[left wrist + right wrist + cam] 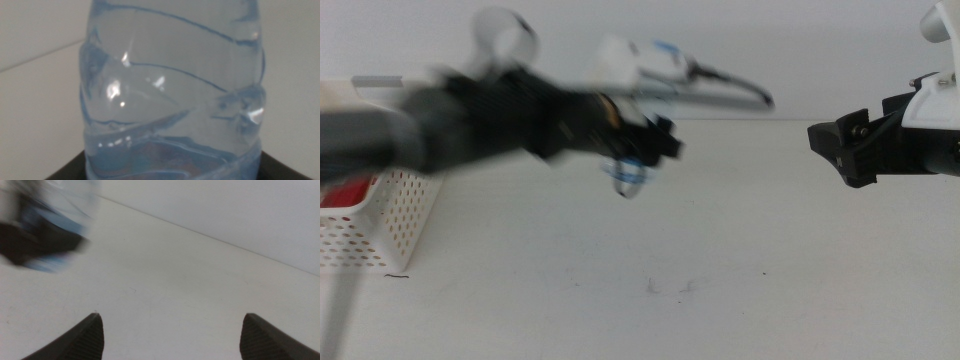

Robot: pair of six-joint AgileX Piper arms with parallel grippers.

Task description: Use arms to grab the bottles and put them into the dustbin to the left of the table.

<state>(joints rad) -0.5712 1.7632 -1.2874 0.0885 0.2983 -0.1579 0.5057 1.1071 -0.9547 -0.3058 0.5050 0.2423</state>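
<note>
Left gripper (655, 150): clamped on the water bottle (172, 90), blurred mid-air; ribbed body only clear up close.
Right gripper (172, 330): jaws apart over the table (770, 240).
Dustbin (380, 225): middle view only.

Bare lab-like setup: plain white table (740, 220), blank wall, robot arms.

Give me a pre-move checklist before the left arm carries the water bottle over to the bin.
1. Bottle held: ok. The clear water bottle fills the left wrist view, gripped near its blue label by the left gripper.
2. Bottle off the table: ok, it hangs in the air.
3. Grip firmness: cannot tell, the middle view is blurred.
4. Dustbin in place at the table's left: ok, something red already lies inside.
5. Right gripper out of the way: ok, open and empty, at the right side.
6. Path to the dustbin: ok, nothing stands on the table between.
</note>
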